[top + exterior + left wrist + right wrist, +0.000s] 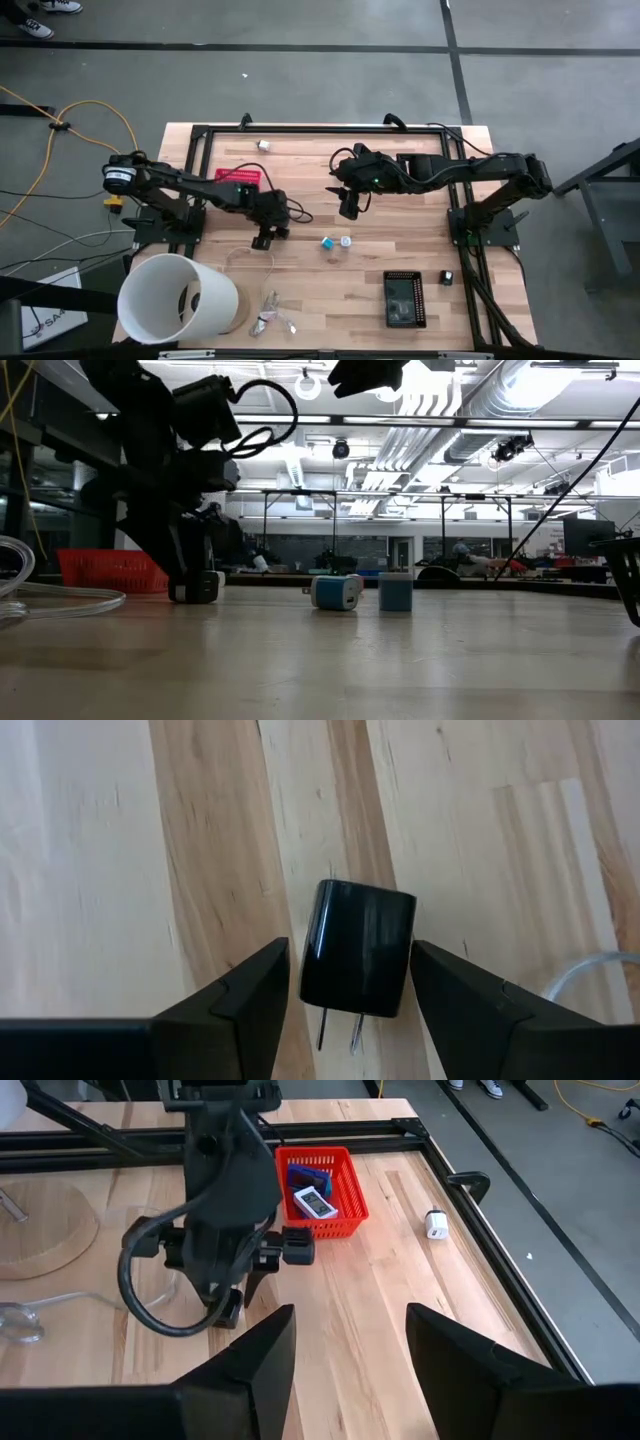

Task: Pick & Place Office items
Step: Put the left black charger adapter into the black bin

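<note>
1. Left gripper is down on the wooden table and its fingers stand spread on either side of a black plug adapter. A sliver of wood shows on each side, so it grips nothing yet
2. That adapter lies flat with its two metal prongs pointing back toward the wrist. It looks like a hard, glossy plastic block: light, stiff, probably a bit slick. The flat side faces are the place to pinch, well clear of the prongs
3. Right gripper hangs in the air above mid-table, fingers parted and empty, waiting
4. Near the middle of the table sit a blue block and a blue-and-white piece close together, and a small white plug rests alone by the far frame rail
5. The red basket already holds a blue item and a white one. I judge it the drop spot
6. A lamp with a big white shade stands at the near corner
7. A black tray sits near the front edge, contents unclear
</note>
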You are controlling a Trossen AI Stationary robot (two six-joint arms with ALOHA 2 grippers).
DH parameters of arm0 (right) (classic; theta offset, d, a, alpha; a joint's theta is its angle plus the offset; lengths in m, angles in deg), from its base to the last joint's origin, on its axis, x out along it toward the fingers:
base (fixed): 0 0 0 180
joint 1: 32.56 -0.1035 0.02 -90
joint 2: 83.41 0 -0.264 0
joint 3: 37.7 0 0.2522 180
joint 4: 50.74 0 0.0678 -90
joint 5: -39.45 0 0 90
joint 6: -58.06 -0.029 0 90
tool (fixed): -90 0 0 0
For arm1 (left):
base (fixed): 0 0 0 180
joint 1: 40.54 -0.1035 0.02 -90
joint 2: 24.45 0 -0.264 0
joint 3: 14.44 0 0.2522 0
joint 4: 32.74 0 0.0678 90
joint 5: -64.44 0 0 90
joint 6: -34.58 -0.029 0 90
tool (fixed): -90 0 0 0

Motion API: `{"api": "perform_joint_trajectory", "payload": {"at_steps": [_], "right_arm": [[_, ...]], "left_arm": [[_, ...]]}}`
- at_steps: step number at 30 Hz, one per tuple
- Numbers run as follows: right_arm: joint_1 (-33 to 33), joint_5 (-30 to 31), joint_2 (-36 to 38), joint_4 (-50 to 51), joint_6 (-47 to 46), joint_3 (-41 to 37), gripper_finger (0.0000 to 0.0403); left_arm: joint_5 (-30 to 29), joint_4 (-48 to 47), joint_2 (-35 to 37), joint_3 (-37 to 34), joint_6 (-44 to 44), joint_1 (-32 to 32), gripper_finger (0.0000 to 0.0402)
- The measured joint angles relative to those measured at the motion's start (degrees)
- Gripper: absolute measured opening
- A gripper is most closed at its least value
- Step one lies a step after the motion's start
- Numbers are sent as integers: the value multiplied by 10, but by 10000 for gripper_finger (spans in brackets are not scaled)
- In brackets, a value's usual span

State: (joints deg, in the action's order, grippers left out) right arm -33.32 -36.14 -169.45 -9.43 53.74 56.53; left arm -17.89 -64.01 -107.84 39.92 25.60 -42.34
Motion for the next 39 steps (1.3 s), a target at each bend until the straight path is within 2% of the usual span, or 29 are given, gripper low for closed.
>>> {"api": "perform_joint_trajectory", "payload": {"at_steps": [13, 20, 29, 39], "right_arm": [[0, 0, 0, 0, 0, 0, 178], [0, 0, 0, 0, 0, 0, 178], [0, 0, 0, 0, 0, 0, 178], [0, 0, 0, 0, 0, 0, 178]], "left_arm": [[-2, -4, -8, 0, 8, 14, 203], [-21, -4, -8, 0, 8, 14, 203], [-27, 3, -8, 0, 8, 14, 183], [-29, 8, -8, 0, 8, 14, 180]]}}
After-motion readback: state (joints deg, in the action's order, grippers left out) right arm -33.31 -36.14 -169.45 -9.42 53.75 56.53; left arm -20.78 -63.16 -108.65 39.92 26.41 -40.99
